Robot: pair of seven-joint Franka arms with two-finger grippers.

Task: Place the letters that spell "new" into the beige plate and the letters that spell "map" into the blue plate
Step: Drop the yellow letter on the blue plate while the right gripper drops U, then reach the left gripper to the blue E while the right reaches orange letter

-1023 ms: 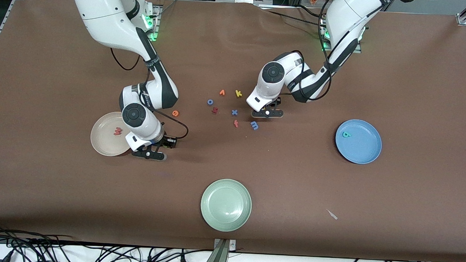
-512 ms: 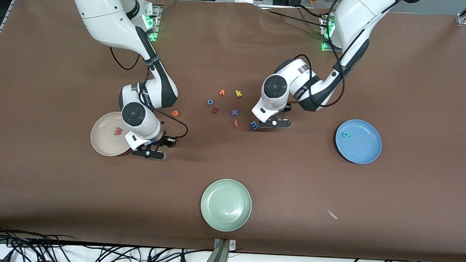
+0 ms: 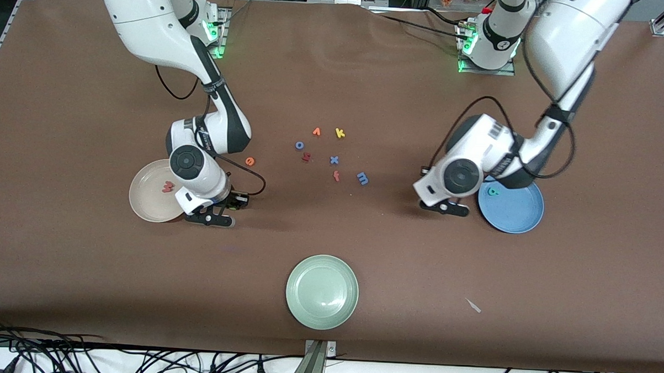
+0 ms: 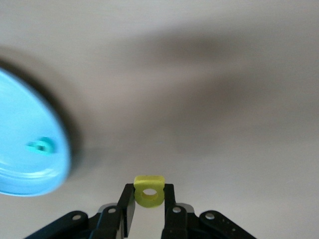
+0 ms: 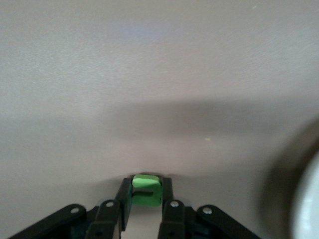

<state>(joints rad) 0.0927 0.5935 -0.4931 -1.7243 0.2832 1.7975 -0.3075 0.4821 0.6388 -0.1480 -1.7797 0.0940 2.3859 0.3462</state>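
Pinching the yellow letter [image 4: 149, 190], the left gripper [image 3: 445, 208] hangs just beside the blue plate [image 3: 521, 215]; the right gripper [image 3: 210, 220] clamps the green n [image 5: 146, 189] beside the beige plate [image 3: 143, 202].

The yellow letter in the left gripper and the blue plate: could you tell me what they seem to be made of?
Yellow letter: probably foam, matte, thick with soft edges, pinched in the left gripper. Blue plate: likely plastic, smooth and slightly glossy, with an even sky-blue colour.
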